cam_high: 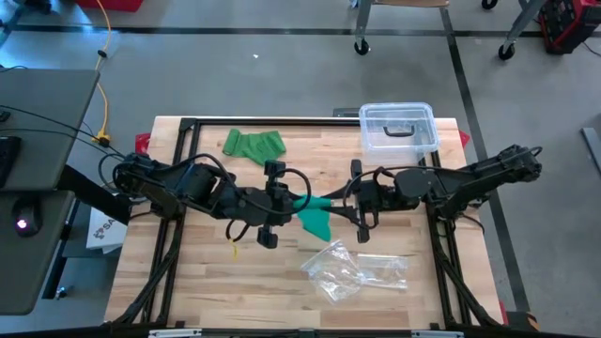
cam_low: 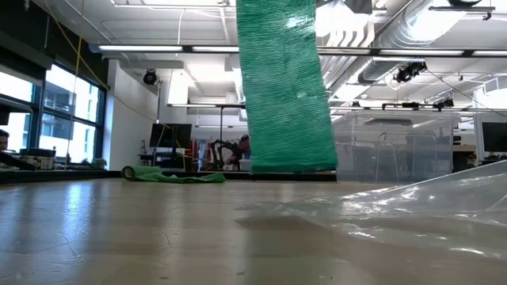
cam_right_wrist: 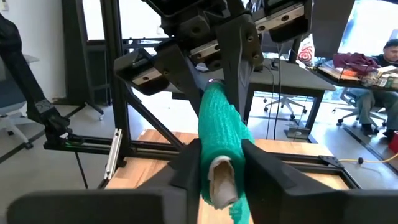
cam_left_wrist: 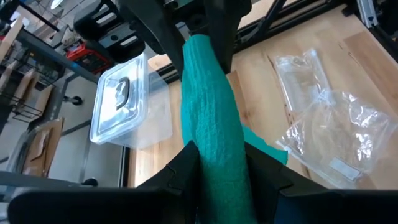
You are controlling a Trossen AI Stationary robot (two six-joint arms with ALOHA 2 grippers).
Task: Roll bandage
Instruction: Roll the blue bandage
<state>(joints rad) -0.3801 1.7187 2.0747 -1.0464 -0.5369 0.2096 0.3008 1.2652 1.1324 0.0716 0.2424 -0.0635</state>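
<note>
Overhead arrangement: a green woven elastic bandage (cam_high: 315, 214) is held above the centre of the pale wooden table (cam_high: 207, 282), its roll gripped between the two dark arms, which meet at mid-frame. The left hand (cam_high: 299, 200), entering from the left of the high view, is clenched on one end of the roll; in the left wrist view the green roll (cam_left_wrist: 210, 130) is seen gripped between its two dark fingers (cam_left_wrist: 186, 163). The right hand (cam_high: 346, 197), entering from the right, is clenched on the other end, and in the right wrist view the roll (cam_right_wrist: 219, 143), with a pale core showing at its end, is gripped between its fingers (cam_right_wrist: 189, 163). A loose tail of the bandage hangs below the hands toward the table; in the low view it appears as a broad green band (cam_low: 283, 87) hanging from the top of the frame at centre, its lower edge clear of the table.

A second green bandage, crumpled (cam_high: 254, 144), lies on the table at upper centre-left of the high view. A clear plastic lidded box with a dark handle (cam_high: 398, 128) stands at the upper right. A crinkled transparent plastic bag (cam_high: 352, 272) lies at lower centre-right, just below the hanging tail.
</note>
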